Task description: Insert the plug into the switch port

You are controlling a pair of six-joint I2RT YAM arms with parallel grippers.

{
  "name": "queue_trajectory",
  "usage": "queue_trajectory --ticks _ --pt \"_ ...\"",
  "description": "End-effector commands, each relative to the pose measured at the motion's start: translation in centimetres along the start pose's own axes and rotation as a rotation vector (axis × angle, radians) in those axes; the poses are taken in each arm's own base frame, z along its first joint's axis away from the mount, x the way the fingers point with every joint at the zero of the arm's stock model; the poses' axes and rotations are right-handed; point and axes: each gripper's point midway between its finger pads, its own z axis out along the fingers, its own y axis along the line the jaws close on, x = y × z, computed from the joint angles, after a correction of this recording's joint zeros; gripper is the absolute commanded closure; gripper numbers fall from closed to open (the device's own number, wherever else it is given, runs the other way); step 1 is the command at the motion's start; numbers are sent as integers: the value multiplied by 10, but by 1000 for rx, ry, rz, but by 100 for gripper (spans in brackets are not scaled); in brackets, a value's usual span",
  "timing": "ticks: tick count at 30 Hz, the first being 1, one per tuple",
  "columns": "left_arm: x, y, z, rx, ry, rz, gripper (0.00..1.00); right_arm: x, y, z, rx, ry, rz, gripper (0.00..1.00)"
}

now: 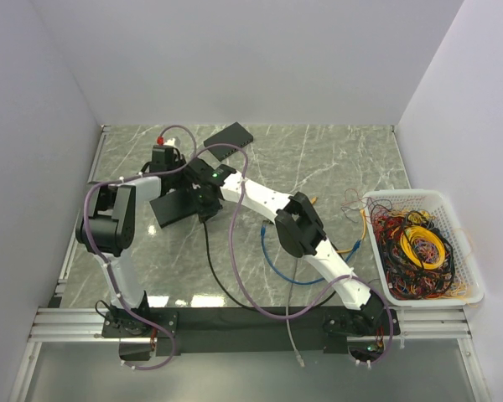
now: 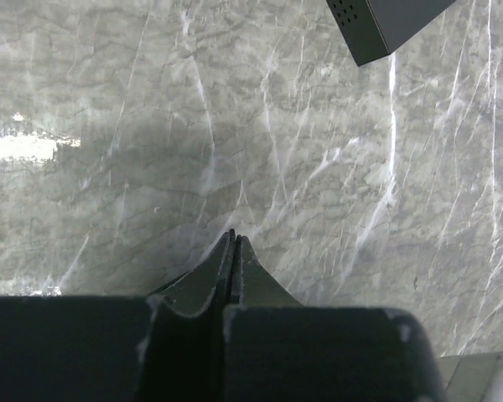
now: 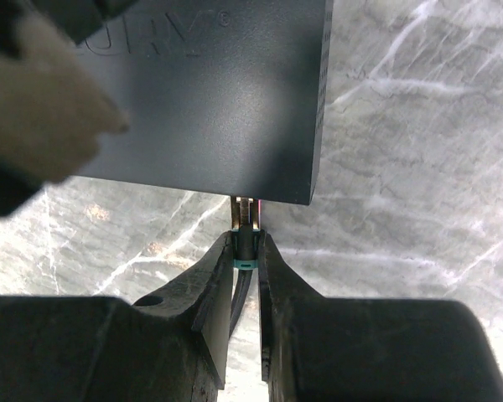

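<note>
My right gripper (image 3: 246,244) is shut on the tip of a black cable (image 3: 247,251) that has a teal band. The cable's clear end touches the near edge of the flat black slab (image 3: 226,100). In the top view this gripper (image 1: 205,211) sits at the slab (image 1: 169,211). The oblong dark-grey switch box (image 1: 230,136) lies apart at the back, and its corner shows in the left wrist view (image 2: 386,25). The thin orange-yellow cable (image 1: 363,224) lies by the basket; I cannot make out its plug. My left gripper (image 2: 235,240) is shut and empty over bare marble.
A white basket (image 1: 465,251) full of tangled cables stands at the right. A blue cable (image 1: 268,247) loops beside the right arm, and a white cable (image 1: 293,335) hangs over the front rail. The left arm's white link (image 3: 42,100) hangs over the slab.
</note>
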Motion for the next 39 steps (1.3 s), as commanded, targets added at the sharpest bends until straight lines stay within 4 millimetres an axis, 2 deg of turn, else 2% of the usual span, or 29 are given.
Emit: queue_trajectory --ticks 1,5,12,14,20,24,25,27,30,31,33,35,37,38,39 --pt "77 3 -5 -16 274 -44 100 -92 0 -38 -46 -320 6 100" --pt "83 6 -2 -25 297 -55 100 -100 -5 -40 -34 -343 0 100" --pt "81 8 -1 -46 282 -61 100 -111 -4 -52 -57 -393 25 100" --pt "80 9 -1 -52 279 -64 100 -116 4 -66 -95 -420 25 100" --pt "81 9 -1 -62 277 -63 100 -127 25 -87 -171 -475 30 100" --pt "83 8 -2 -63 279 -59 100 -131 27 -82 -176 -480 45 100" --pt "83 7 -2 -62 278 -58 100 -129 25 -74 -168 -464 52 100" --pt "86 8 -3 -63 283 -62 100 -130 23 -69 -159 -464 67 100" --pt "90 8 -5 -64 291 -76 100 -130 12 -60 -124 -471 118 100" --pt "91 8 -6 -61 291 -79 100 -134 0 -59 -73 -496 149 100" --pt "92 9 -7 -63 290 -88 100 -134 -13 -58 -49 -500 198 100" --pt "86 8 -8 -69 267 -92 100 -137 -25 -63 -19 -519 241 100" --pt "81 8 -11 -61 245 -102 100 -130 -47 -58 17 -504 267 100" --pt "79 7 -11 -53 237 -112 100 -131 -52 -64 24 -513 285 100" --pt "77 7 -11 -46 226 -118 100 -120 -62 -55 38 -487 290 100"
